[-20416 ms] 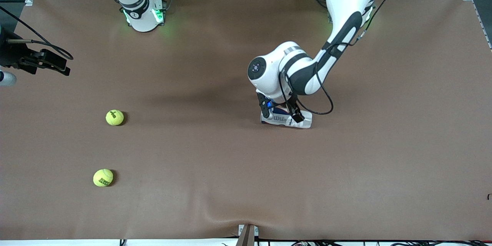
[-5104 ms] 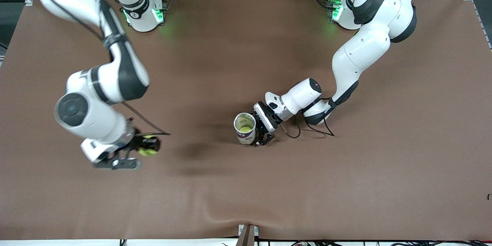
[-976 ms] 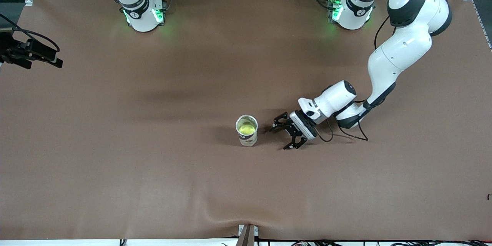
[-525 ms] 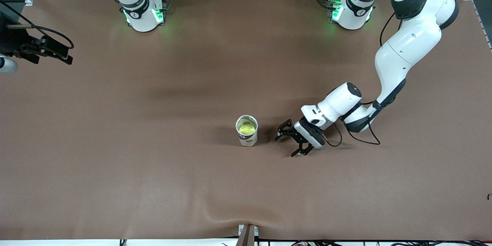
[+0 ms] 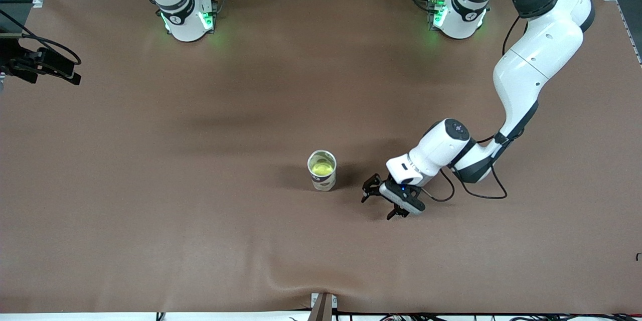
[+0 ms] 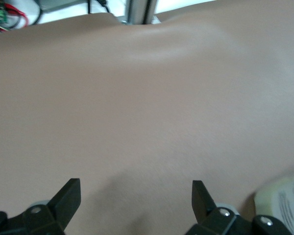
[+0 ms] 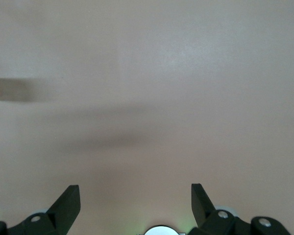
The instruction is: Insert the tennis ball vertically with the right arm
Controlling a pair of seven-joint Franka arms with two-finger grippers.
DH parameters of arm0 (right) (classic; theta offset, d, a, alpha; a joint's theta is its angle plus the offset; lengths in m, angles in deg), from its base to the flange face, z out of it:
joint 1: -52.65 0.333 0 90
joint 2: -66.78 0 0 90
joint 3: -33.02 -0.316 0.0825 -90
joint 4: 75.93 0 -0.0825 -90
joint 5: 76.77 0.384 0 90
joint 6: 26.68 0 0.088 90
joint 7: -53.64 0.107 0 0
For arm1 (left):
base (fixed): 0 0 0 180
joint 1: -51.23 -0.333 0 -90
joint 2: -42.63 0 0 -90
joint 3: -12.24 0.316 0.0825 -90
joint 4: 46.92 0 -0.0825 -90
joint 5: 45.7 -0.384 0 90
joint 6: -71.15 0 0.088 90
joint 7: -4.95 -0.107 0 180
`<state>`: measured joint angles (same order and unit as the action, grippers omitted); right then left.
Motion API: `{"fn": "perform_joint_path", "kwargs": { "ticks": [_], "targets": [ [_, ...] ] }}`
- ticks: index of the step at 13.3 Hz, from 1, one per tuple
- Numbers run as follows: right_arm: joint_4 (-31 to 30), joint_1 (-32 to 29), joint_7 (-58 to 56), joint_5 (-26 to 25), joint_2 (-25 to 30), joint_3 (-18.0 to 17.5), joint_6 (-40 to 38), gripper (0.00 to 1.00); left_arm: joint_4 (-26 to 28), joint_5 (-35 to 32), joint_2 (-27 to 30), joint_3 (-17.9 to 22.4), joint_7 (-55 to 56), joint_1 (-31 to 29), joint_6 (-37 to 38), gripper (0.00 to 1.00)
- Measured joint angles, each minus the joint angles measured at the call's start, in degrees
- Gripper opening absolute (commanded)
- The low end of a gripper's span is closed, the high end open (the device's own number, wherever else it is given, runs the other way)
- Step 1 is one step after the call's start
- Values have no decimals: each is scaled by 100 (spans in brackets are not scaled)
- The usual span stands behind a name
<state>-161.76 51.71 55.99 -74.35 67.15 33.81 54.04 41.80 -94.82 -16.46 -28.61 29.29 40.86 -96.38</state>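
Note:
An open tennis ball can (image 5: pixel 323 182) stands upright near the middle of the brown table. A yellow tennis ball (image 5: pixel 321 166) shows inside it, below the rim. My left gripper (image 5: pixel 377 205) is open and empty, low over the table beside the can, toward the left arm's end. The left wrist view shows its spread fingers (image 6: pixel 198 196) and the can's side (image 6: pixel 284 200) at the edge. My right gripper (image 5: pixel 50 66) is raised at the right arm's end of the table, at the picture's edge. It is open and empty in the right wrist view (image 7: pixel 135 196).
The brown mat (image 5: pixel 200 241) has a raised wrinkle at the edge nearest the front camera, by a bracket (image 5: pixel 322 306). Both arm bases (image 5: pixel 188 20) (image 5: pixel 454 17) stand with green lights at the edge farthest from that camera. The right arm's base (image 7: pixel 160 231) shows to one side of its gripper.
The left gripper has drawn away from the can and swung toward the front camera, staying open. The right gripper at the edge has shifted slightly. The can has not moved.

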Motion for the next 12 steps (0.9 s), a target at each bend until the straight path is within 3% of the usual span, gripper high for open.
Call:
{"fn": "perform_joint_path", "kwargs": {
  "ticks": [6, 9, 12],
  "targets": [
    [0, 3, -250, -6, 0, 117, 45, 100, -959, 1061, 49, -62, 8, 449, 1480, 100],
    [-1, 4, -252, -6, -1, 117, 64, 100, -1255, 1285, 118, -442, 16, 332, 2532, 100],
    [-2, 6, -254, -6, -3, 117, 70, 100, -1406, 1388, 542, -1047, 16, -219, 3875, 100]
  ]
}}
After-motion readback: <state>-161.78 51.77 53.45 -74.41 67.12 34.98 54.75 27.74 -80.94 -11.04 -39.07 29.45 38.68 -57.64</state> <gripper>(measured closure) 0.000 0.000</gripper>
